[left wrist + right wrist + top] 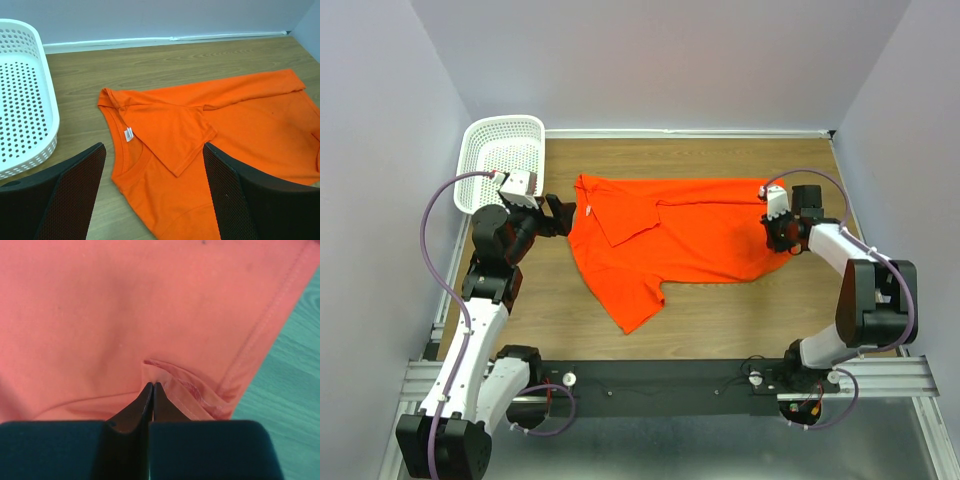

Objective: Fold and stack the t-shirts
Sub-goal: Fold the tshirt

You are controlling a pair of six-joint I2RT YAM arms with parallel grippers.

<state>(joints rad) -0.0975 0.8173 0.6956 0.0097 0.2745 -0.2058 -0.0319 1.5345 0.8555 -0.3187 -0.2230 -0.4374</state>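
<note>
Where the table starts, basket: back-left corner, cut off in left wrist view.
Left gripper: jaws wide, empty, beside collar.
Orange t-shirt: spread mid-table, one sleeve folded over.
Right gripper: clamped on t-shirt's edge; fingertips unclear from above.

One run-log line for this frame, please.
right gripper: shut on t-shirt edge | left gripper: open, near collar | t-shirt: flat, sleeve folded in
</note>
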